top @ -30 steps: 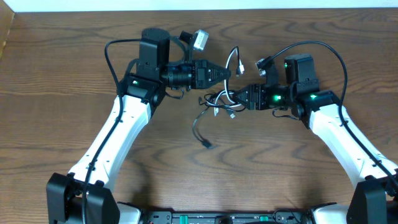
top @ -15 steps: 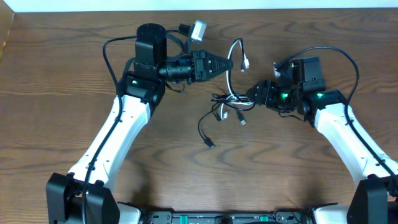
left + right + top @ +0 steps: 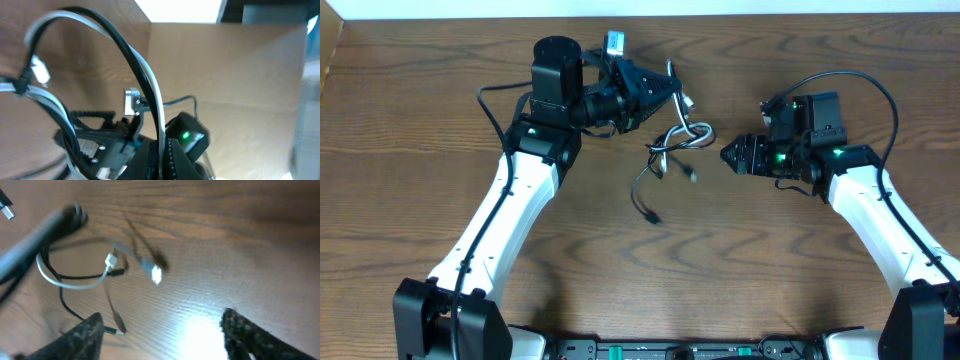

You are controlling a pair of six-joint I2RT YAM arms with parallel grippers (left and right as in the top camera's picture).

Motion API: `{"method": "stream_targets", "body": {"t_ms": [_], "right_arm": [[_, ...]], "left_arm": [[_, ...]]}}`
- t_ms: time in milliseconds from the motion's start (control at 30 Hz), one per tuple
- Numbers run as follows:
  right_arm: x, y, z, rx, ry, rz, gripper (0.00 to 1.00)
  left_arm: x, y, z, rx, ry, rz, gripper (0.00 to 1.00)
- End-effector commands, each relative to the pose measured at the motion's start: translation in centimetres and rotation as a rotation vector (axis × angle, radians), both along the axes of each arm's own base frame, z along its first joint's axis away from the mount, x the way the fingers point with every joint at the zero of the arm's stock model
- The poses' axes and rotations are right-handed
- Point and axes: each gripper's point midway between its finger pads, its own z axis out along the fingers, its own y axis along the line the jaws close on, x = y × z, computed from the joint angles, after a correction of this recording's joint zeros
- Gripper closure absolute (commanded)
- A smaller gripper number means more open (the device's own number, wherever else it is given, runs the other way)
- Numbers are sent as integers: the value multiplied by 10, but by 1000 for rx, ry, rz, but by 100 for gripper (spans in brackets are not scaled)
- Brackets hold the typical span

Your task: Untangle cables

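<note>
Cables (image 3: 678, 140), white and black, have been drawn toward the far side of the desk (image 3: 420, 120); the left fingers (image 3: 658, 88) pinch both cords tight; the right fingers (image 3: 245, 332) have let go, spread wide and empty; the tangle hangs looser, likely not yet parted.

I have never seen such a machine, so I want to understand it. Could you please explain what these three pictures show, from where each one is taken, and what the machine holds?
This is a robot with two white arms at a wooden table. Each arm ends in a two-finger gripper. One picture is taken from above. The other two come from small cameras on the wrists, looking along the fingers. Two thin cables, one white and one black, are tangled together. The left gripper is shut on them, with loose ends hanging toward the table. The right gripper is open and holds nothing.
</note>
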Motion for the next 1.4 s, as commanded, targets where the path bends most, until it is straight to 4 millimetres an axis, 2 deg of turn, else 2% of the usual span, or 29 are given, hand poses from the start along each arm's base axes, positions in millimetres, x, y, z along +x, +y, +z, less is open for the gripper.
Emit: {"method": "stream_targets", "body": {"t_ms": [0, 200, 300, 400, 500, 667, 833, 933, 1067, 1133, 1233, 1367], "right_arm": [[4, 1, 4, -93, -137, 171, 24], [17, 17, 21, -96, -313, 303, 24], [28, 27, 33, -85, -391, 309, 24], [42, 32, 41, -35, -410, 236, 21], [53, 34, 40, 23, -384, 160, 20], [66, 47, 25, 138, -288, 47, 20], [66, 81, 32, 318, -257, 89, 20], [62, 93, 38, 392, -234, 112, 20], [47, 107, 48, 492, -207, 220, 21], [41, 107, 43, 497, -163, 227, 22], [37, 96, 28, 461, -114, 214, 25], [39, 68, 13, 419, -68, 164, 31]], "left_arm": [[1, 3, 16, -93, 159, 59, 93], [-3, 2, 17, -133, 248, 55, 93], [-4, 1, 17, -145, 276, 54, 93], [-5, 1, 17, -156, 302, 56, 93], [-5, 1, 17, -169, 333, 63, 93], [-5, 0, 17, -187, 379, 73, 93], [-5, 0, 17, -196, 401, 78, 93], [-5, 0, 17, -196, 401, 78, 93], [-4, 1, 17, -196, 400, 82, 93], [-4, 1, 17, -196, 400, 82, 93], [-4, 1, 17, -186, 376, 77, 93], [-4, 1, 17, -124, 223, 42, 92]]}}
